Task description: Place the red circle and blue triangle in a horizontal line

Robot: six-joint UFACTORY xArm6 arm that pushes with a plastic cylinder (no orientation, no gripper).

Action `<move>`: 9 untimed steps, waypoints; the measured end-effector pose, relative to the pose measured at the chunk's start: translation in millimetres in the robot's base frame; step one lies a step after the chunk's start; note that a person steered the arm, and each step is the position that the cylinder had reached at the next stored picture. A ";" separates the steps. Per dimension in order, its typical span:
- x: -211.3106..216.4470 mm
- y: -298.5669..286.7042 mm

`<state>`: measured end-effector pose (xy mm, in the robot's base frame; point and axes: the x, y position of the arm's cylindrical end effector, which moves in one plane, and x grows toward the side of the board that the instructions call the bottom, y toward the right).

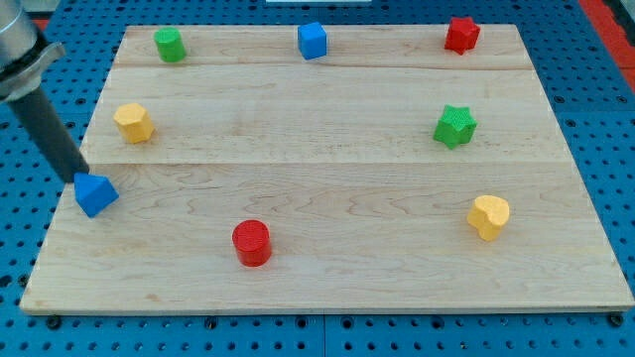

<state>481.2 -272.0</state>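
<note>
- Here's the arm, coming in from the view's top-left corner, its grey upper body cut off by the frame edge, the dark rod slanting down and toward the view's right.
- My tip [79, 179] sits right at the upper-left edge of the blue triangle [95, 194], touching it or as good as touching; the exact contact is too fine to call.
- No fingers on this rig at all, just a bare rod, so nothing is clenched or grasped.
- The blue triangle is at the wooden board's [327, 169] left edge, about mid-height in the view.
- The red circle [252, 243] stands lower, toward the view's bottom and left of centre, well apart from the triangle and from my tip.
- Hard to make out: the yellow block [133, 122] at upper left has a faceted shape I can't name, and the yellow block [489, 216] at lower right looks roughly heart-like.
- The count: eight blocks.
- Two blue: the triangle and a blue cube [313, 41] at the top centre.
- Two red: the circle and a red star [461, 35] at the top right.
- Two green: a green cylinder [170, 45] at the top left and a green star [454, 126] at the right.
- Two yellow, as named.
- One board, lying on a blue perforated table [595, 109].
</note>
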 end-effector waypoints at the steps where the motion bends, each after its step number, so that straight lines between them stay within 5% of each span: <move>1: 16.9 28.2; 4: -28.9 27.5; 7: 36.6 61.2; 9: 65.8 154.5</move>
<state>547.0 -117.5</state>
